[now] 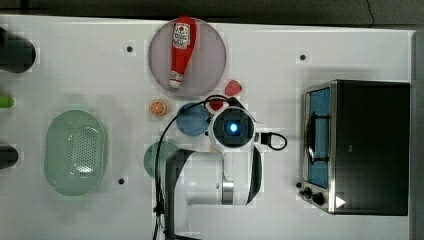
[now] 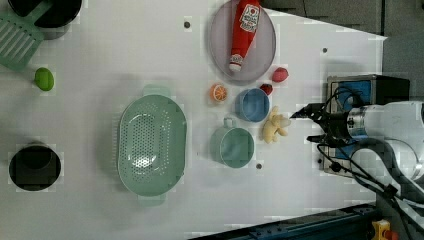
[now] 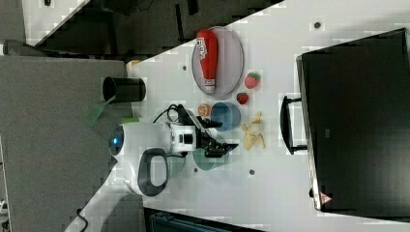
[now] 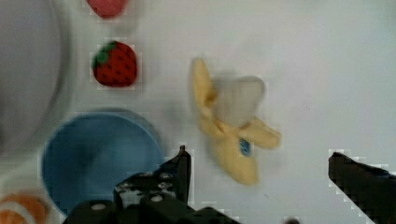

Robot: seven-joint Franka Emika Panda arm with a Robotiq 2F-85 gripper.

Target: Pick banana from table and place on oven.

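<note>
Top view looks straight down on the table (image 1: 75, 65) from well above, oven (image 1: 372, 147) at the top view's right. Left and right views also look down from high, each from an opposite side; both share the grey plate (image 2: 265, 50) (image 3: 232, 58), blue bowl (image 2: 252, 105) (image 3: 226, 116) and banana (image 2: 274, 127) (image 3: 253, 133). Wrist view looks down from close above the banana (image 4: 231, 126), gripper (image 4: 259, 170) fingers spread at the frame edge.

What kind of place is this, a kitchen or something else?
Probably a robot test bench set up as a pretend kitchen: a white table with holes, a toaster oven, and toy food such as a peeled banana and a ketchup bottle.
</note>
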